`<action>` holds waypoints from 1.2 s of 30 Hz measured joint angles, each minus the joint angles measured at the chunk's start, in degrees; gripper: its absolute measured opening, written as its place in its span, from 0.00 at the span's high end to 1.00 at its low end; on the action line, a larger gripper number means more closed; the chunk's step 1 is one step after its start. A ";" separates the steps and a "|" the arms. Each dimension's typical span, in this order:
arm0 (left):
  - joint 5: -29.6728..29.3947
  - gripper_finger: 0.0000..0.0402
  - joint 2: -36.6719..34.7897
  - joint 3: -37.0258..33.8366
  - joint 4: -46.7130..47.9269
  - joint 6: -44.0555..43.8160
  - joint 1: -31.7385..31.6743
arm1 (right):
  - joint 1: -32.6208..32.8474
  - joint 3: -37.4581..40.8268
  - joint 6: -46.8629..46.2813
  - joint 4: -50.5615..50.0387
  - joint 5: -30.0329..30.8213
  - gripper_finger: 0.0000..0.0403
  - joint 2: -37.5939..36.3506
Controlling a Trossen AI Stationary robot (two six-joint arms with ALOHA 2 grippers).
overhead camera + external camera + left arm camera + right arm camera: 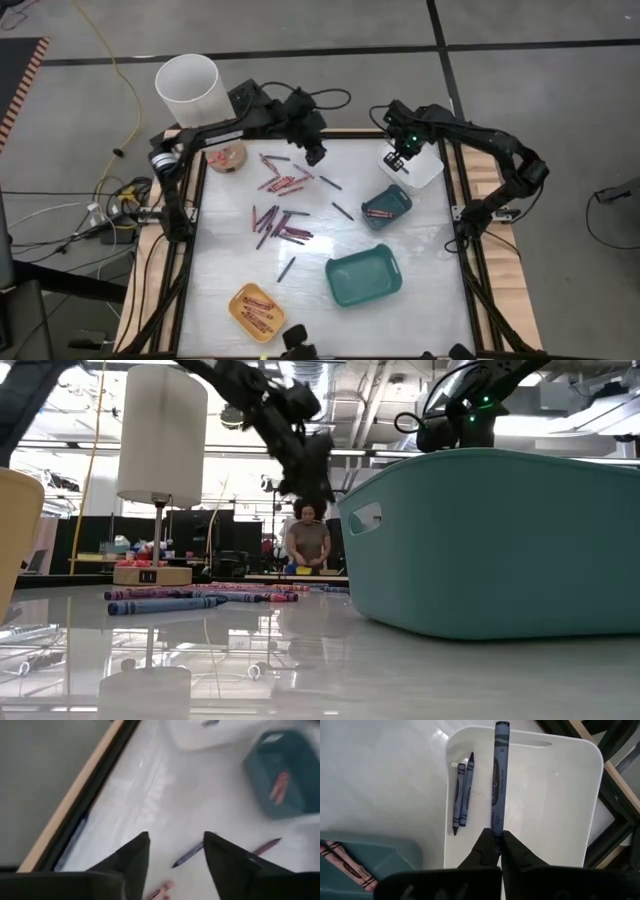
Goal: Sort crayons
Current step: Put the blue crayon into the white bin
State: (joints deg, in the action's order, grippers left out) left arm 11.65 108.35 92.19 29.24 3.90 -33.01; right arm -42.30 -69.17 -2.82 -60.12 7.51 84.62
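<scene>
A: Report the right gripper (496,842).

B: Its two fingers are pressed together on one end of a dark blue-grey crayon (499,775). The held crayon hangs over the white tray (560,805) at the far right corner of the table (430,300). Two more blue-grey crayons (461,795) lie side by side on the floor of that tray.

A: And the left gripper (175,855)?

B: It is at the far side of the table, above the upper edge of the crayon scatter. Its fingers stand apart with nothing between them. A bluish crayon (189,855) lies on the table surface seen through the gap, with a purple one (267,846) close by.

A: Where are the remaining crayons?

B: Most lie loose in a spread (282,205) across the middle-left of the table, in red, pink, purple and dark tones. A small teal tray (395,212) holds a few reddish crayons (380,212). The yellow tray (238,310) near the front edge holds several more (258,308). The large teal tray (362,290) sits between these two. Nothing lies in it.

A: Anything else?

B: A lamp with a white cylindrical shade (188,88) stands off the far left corner. In the low view, a person (308,540) stands in the room behind the table.
</scene>
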 joint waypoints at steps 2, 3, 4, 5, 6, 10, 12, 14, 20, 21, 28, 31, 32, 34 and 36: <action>-0.15 0.65 2.14 0.87 1.10 -0.25 -0.99 | 0.29 0.00 0.28 0.00 -0.32 0.97 0.00; -0.36 0.69 2.88 1.00 1.33 -0.64 -1.46 | 0.30 0.00 0.28 0.04 -0.31 0.97 0.00; -0.61 0.73 3.45 1.03 1.32 -1.27 -1.89 | 0.30 0.00 0.29 0.11 -0.31 0.96 0.00; -1.36 0.77 3.99 1.04 1.27 -1.99 -2.33 | 0.32 0.00 0.29 0.16 -0.31 0.94 0.00; -2.78 0.82 4.34 1.06 1.30 -3.23 -2.70 | 0.32 0.00 0.28 0.20 -0.31 0.93 0.00; -8.69 0.97 5.36 1.06 1.32 -10.95 -3.87 | 0.66 0.00 -0.15 0.42 -0.29 0.89 0.00; -11.02 0.99 5.94 1.14 0.17 -15.53 -3.96 | 0.69 0.00 -0.16 0.43 -0.27 0.88 0.00; -13.52 1.00 6.22 1.13 0.33 -19.47 -3.80 | 0.77 -0.01 -0.17 0.44 -0.27 0.88 0.00; -26.02 1.00 7.51 1.10 0.64 -26.75 -1.65 | 1.04 -0.02 0.22 0.49 -0.20 0.88 0.00; -27.06 1.00 8.22 1.12 -0.25 -27.44 -1.20 | 1.06 -0.02 0.26 0.57 -0.20 0.88 0.00; -28.61 1.00 13.58 1.08 -2.66 -29.16 0.94 | 1.02 -0.04 1.72 0.47 -0.14 0.88 0.00; -32.85 1.00 14.31 1.08 -3.13 -30.72 1.03 | 1.08 -0.04 1.76 0.43 -0.14 0.88 0.00; -33.37 1.00 14.41 1.08 -3.09 -31.13 0.95 | 1.06 -0.04 1.76 0.37 -0.14 0.88 0.00; -35.20 1.00 14.53 1.08 -2.65 -32.07 0.83 | 1.15 -0.04 1.76 0.41 -0.14 0.88 0.00; -37.22 1.00 14.53 1.08 -2.69 -33.13 0.51 | 1.33 -0.04 1.80 0.42 -0.14 0.88 0.00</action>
State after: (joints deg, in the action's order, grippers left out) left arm -25.57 122.88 93.27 26.54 -29.22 -32.50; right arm -40.97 -69.21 -1.03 -59.70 7.38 84.62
